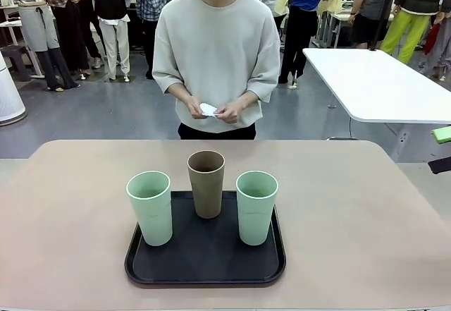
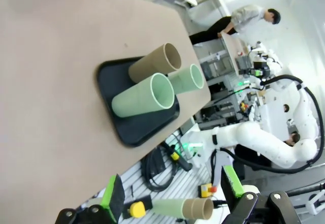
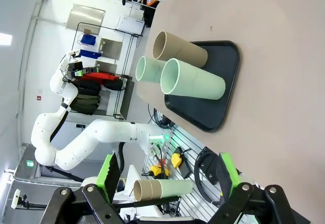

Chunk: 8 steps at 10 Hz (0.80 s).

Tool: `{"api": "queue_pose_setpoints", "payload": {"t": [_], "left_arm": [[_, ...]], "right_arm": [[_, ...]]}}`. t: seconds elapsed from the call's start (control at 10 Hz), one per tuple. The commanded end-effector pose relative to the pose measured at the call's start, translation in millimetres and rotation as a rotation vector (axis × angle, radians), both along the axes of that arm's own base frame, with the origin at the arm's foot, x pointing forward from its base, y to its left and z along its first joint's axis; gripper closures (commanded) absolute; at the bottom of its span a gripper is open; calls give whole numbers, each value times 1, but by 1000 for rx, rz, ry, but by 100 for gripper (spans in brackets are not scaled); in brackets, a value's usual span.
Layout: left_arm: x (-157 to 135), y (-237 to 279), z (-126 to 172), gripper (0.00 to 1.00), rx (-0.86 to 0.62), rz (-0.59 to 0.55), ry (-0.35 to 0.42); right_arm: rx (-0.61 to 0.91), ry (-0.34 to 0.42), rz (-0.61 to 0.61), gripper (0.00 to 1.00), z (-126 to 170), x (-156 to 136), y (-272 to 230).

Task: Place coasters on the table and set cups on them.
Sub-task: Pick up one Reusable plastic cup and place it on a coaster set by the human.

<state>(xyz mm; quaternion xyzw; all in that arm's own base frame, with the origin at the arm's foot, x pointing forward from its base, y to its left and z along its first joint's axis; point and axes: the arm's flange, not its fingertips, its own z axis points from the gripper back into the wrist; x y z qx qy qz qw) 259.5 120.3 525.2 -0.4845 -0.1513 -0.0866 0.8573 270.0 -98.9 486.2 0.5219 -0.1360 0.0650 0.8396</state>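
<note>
Tapered matte cups (image 1: 206, 184); one brown; two pale green

This is a robotics lab in a large open hall. The robot's white right arm (image 2: 264, 142) rises near coiled black cables (image 2: 157, 170) and a yellow box with a red button (image 2: 206, 188). A metal rack (image 3: 99, 46) holds equipment, and people (image 1: 106, 8) stand among white tables (image 1: 373, 85) on a grey floor (image 1: 106, 117).

A black tray (image 1: 204, 263) lies in the foreground, and a white table (image 1: 373, 85) stands behind, right.
</note>
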Motion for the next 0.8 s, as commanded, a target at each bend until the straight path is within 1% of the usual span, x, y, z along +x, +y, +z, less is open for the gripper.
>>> {"api": "queue_pose_setpoints", "payload": {"t": [0.0,0.7], "left_arm": [[-2,1,0,0,-16,-3,-1],[-2,1,0,0,-16,-3,-1]], "right_arm": [[23,-6,-5,0,0,0,-1],[23,-6,-5,0,0,0,-1]]}}
